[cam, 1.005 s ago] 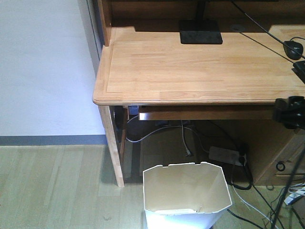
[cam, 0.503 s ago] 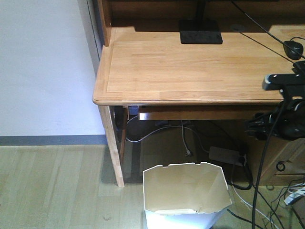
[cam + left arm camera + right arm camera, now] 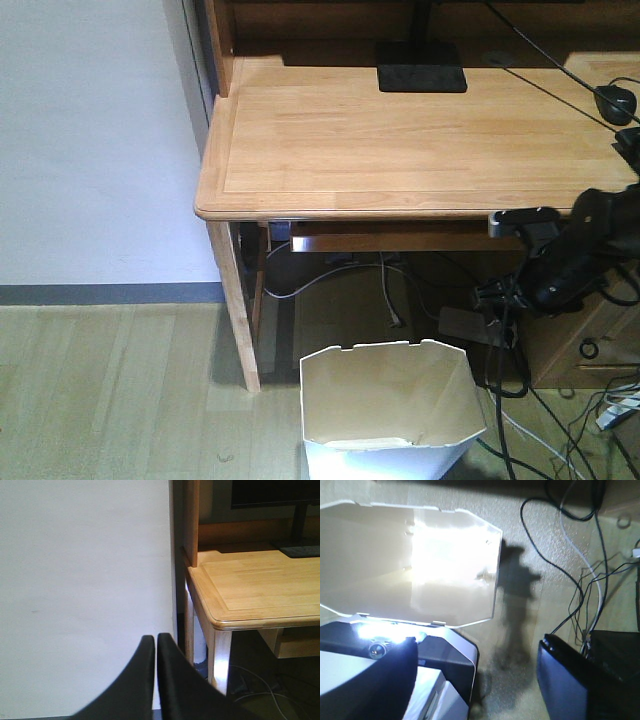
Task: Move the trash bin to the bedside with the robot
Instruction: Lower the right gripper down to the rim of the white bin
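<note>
The white trash bin stands on the floor in front of the wooden desk, its cream inside empty. In the right wrist view the trash bin fills the upper left, seen from above. My right gripper hangs under the desk edge, above and to the right of the bin's rim. The right gripper is open, with floor between its wide-apart fingers. My left gripper is shut on nothing and faces the white wall beside the desk corner. The bedside is out of view.
The light wooden desk carries a monitor foot and a mouse. Under it lie a power strip and loose cables. The desk leg stands left of the bin. Drawers are at the right.
My right arm has come in from the right edge and swung down and left, from desk height to just above the bin's right side. The bin has not moved.
</note>
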